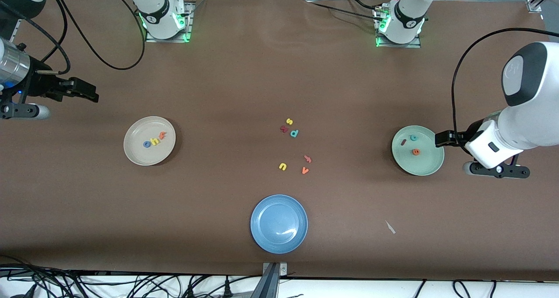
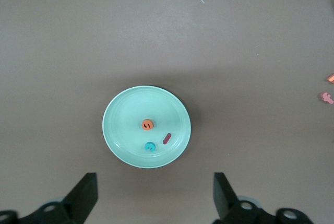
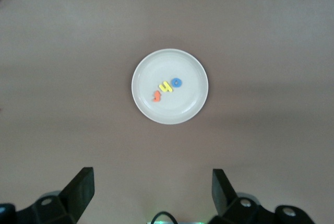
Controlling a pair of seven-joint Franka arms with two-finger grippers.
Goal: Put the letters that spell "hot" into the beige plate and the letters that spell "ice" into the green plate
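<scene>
Front view: beige plate (image 1: 131, 151) toward the right arm's end of the table, holding blue o (image 1: 147, 144), yellow h (image 1: 154, 140) and orange t (image 1: 162, 135) in a row. Green plate (image 1: 426, 164) toward the left arm's end, holding dark red i (image 1: 404, 142), teal c (image 1: 413, 137) and orange e (image 1: 416, 151). Between the two plates, loose on the brown table (image 1: 244, 79): yellow s (image 1: 289, 121), dark red k-like letter (image 1: 284, 129), teal d (image 1: 294, 133), yellow u (image 1: 282, 166), pinkish letter (image 1: 308, 159), orange v (image 1: 305, 170). Blue plate (image 1: 262, 237) nearer the camera, nothing in it. Right gripper (image 1: 92, 95) up over bare table near the beige plate; left gripper (image 1: 438, 139) at the green plate's rim.

Left wrist view: left gripper (image 2: 155, 192) with fingers (image 2: 83, 195) spread wide, nothing between them, green plate (image 2: 117, 106) below with e (image 2: 147, 125), c (image 2: 150, 146) and i (image 2: 167, 138) inside.

Right wrist view: right gripper (image 3: 152, 187) likewise spread and empty, above the beige plate (image 3: 143, 67) with its t (image 3: 156, 96), h (image 3: 166, 86) and o (image 3: 177, 82).
</scene>
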